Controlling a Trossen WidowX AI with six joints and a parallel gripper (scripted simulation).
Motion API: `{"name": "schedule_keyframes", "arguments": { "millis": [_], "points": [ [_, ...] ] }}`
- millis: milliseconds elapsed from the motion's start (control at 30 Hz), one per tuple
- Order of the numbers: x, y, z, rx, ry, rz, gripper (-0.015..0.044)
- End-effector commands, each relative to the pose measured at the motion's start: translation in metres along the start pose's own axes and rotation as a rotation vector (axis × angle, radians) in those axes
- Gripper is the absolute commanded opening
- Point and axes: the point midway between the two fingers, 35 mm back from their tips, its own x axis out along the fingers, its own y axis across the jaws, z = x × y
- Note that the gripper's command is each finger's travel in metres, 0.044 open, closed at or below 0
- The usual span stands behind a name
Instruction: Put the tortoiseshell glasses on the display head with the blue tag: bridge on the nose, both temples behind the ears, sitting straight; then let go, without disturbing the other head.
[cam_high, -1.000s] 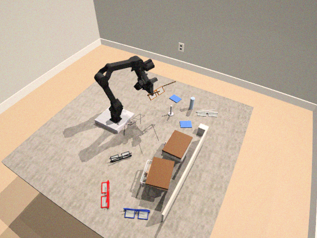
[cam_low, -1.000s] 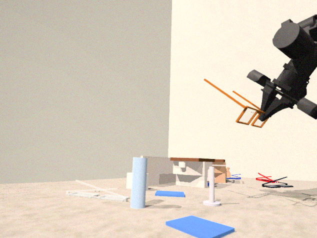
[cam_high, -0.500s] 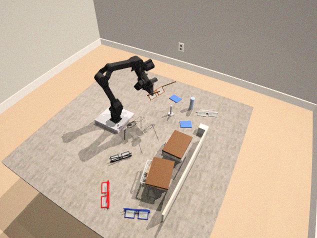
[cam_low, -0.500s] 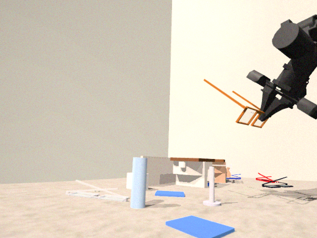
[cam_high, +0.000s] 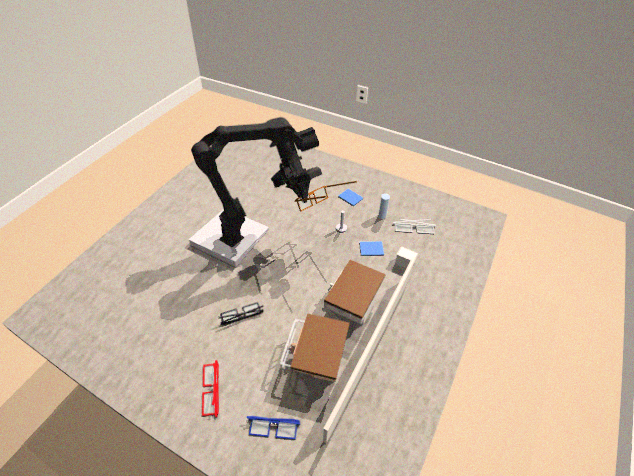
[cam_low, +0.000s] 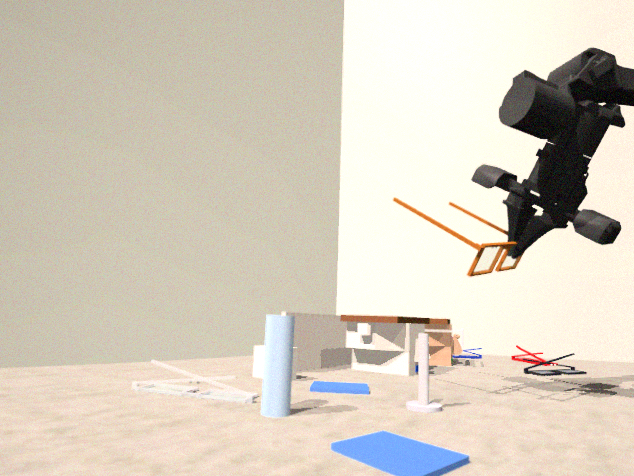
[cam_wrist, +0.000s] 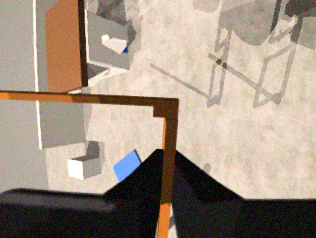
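Observation:
The tortoiseshell glasses hang in the air, temples spread and sloping upward. My gripper is shut on their frame near one upper corner, high above the mat. A brown-topped head with a pale front stands well away from the glasses. A small blue patch, apparently the tag, shows low by its front. The other head has a tan face and white-framed glasses at its front. The first head's nose and ears are only partly visible.
A long low wall runs behind the heads, with a white block at its end. A white peg, blue cylinder and two blue pads stand or lie nearby. Several other glasses lie around.

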Motion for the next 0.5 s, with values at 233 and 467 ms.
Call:
{"name": "schedule_keyframes", "arguments": {
  "millis": [233, 467],
  "points": [
    [0.03, 0.009, 0.02, -0.083, -0.071, -0.133, 0.0],
    [0.046, 0.014, 0.036, -0.122, -0.09, -0.216, 0.0]
  ]
}}
